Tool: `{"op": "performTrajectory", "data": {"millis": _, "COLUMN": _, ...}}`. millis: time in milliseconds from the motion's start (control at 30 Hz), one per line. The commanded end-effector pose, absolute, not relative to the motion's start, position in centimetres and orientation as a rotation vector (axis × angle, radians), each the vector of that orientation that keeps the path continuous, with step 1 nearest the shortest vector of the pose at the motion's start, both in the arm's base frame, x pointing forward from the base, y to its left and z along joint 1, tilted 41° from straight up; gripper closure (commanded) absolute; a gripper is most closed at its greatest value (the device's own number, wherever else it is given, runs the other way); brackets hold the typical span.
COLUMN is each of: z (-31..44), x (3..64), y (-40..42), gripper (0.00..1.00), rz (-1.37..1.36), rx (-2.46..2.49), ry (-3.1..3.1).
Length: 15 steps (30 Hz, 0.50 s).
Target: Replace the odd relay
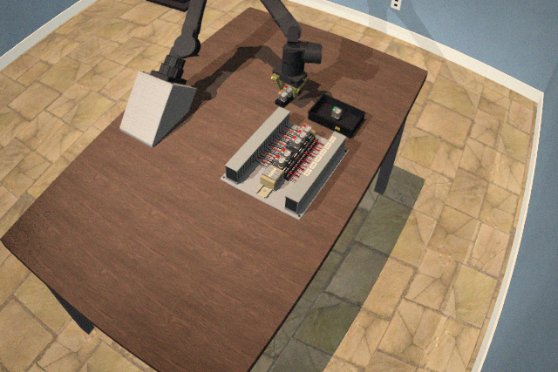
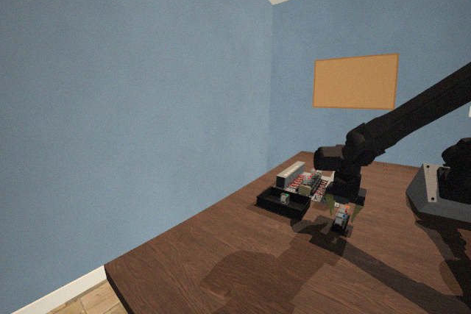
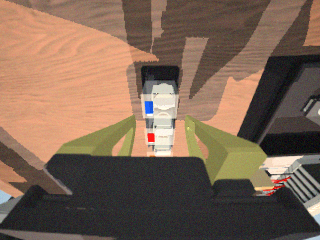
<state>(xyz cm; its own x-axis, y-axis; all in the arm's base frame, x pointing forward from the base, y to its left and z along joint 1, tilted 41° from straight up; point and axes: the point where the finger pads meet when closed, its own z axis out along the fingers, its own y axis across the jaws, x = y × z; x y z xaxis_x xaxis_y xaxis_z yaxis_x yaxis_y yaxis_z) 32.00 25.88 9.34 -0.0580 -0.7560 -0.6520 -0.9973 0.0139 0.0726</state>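
Note:
My gripper (image 1: 289, 92) (image 2: 342, 218) (image 3: 160, 119) is partly open above the black spare holder (image 1: 282, 103) (image 2: 338, 228) (image 3: 160, 73). Its fingertips stand either side of the spares, with gaps. In the wrist view the blue-button relay (image 3: 164, 97) is at the far end, the red-button relay (image 3: 163, 136) is in the middle, and the orange-button one is mostly hidden by the gripper body. A relay with a green button (image 1: 336, 112) (image 2: 284, 198) lies in the black tray (image 1: 324, 124) (image 2: 277, 208) (image 3: 260, 105). Red-button relays (image 1: 280, 160) stand in the socket row, with a wider gap partway along.
Two grey wire ducts (image 1: 256, 147) (image 2: 291, 174) flank the row on its mounting plate. A beige end block (image 1: 269, 179) stands at the row's near end. The tray sits beside the holder, near the plate. A white wedge (image 1: 146, 109) stands under the arm's base.

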Motion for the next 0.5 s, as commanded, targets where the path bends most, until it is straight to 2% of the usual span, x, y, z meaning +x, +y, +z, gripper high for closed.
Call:
{"op": "performTrajectory", "data": {"millis": 0, "z": 10.14, "x": 32.89, "y": 26.24, "gripper": 0.41, "rz": 0.721, "rx": -1.778, "ry": 1.841}}
{"op": "performTrajectory", "data": {"millis": 367, "z": 10.17, "x": 32.93, "y": 26.24, "gripper": 0.41, "rz": 0.721, "rx": -1.778, "ry": 1.840}}
{"op": "performTrajectory", "data": {"millis": 400, "z": 10.18, "x": 32.93, "y": 26.24, "gripper": 1.00, "rz": 0.721, "rx": -1.778, "ry": 1.840}}
{"op": "performTrajectory", "data": {"millis": 467, "z": 10.18, "x": 32.93, "y": 26.24, "gripper": 1.00, "rz": 0.720, "rx": -1.778, "ry": 1.840}}
